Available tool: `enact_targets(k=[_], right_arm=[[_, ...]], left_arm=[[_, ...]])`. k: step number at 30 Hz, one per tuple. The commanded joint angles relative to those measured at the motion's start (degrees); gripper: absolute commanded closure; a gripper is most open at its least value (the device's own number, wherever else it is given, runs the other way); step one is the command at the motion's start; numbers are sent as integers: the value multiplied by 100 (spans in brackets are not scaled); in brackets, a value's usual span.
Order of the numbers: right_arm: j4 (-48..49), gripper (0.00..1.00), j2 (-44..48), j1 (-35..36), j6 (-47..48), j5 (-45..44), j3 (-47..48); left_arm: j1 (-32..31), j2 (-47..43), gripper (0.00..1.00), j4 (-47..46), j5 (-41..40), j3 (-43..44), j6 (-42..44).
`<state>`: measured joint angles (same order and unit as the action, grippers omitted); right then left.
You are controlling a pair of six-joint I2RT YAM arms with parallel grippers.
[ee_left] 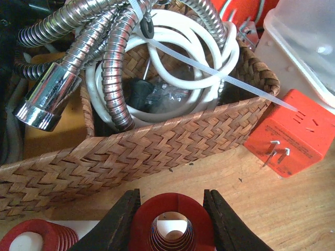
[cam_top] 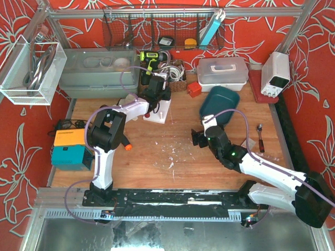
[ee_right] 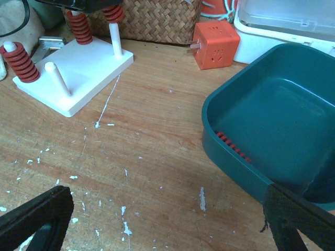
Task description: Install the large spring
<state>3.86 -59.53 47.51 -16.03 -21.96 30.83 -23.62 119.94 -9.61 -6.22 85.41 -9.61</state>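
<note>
Left gripper (ee_left: 170,194) is over the white peg board (ee_right: 89,68) at the far side of the table (cam_top: 172,157), and it has the large spring (ee_left: 175,209) pinched between its two black fingers, one jaw on either flank of the red coil. The wrist camera looks straight down the bore, where something pale shows at the bottom, so the coil is being held upright and centred to slide down a post. From the right wrist view the spring is held just above the thin white peg (ee_right: 116,42), with bare shaft showing beneath it. My read is that it's not yet threaded on. That grip across the sides makes sense: it leaves the bottom of the coil free to pass down the peg. Two other red springs (ee_right: 78,26) are already down on their posts, and one short peg (ee_right: 55,76) stands bare. The right gripper (ee_right: 167,204) hangs back near the teal bin (ee_right: 230,164), fingers spread wide, nothing between them, touching nothing, and it's well out of the left arm's way. One more red spring (ee_right: 233,146) lies inside that bin against the near wall. The woven basket (ee_left: 172,141) of hoses sits just behind the working arm, close enough to watch
</note>
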Motion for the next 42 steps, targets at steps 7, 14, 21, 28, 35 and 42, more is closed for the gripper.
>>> enact_targets(k=[7, 14, 21, 28, 35, 42], right_arm=[[-14, 1, -51, -44, 29, -102, 70], [-41, 1, -38, -41, 39, -122, 81], [-50, 1, -24, -54, 47, -145, 77], [-52, 1, -2, -55, 46, -150, 72], [-49, 1, 6, -60, 47, -193, 62], [-45, 1, 6, -78, 40, -204, 69]], left_arm=[[-3, -91, 89, 543, 166, 54, 88], [-3, -133, 89, 527, 112, 63, 163], [-3, -8, 88, 766, 84, 278, 208], [2, 221, 80, 874, 26, 521, 294], [-1, 652, 66, 1231, -23, 1081, 389], [-3, 453, 45, 1439, 52, 1228, 306]])
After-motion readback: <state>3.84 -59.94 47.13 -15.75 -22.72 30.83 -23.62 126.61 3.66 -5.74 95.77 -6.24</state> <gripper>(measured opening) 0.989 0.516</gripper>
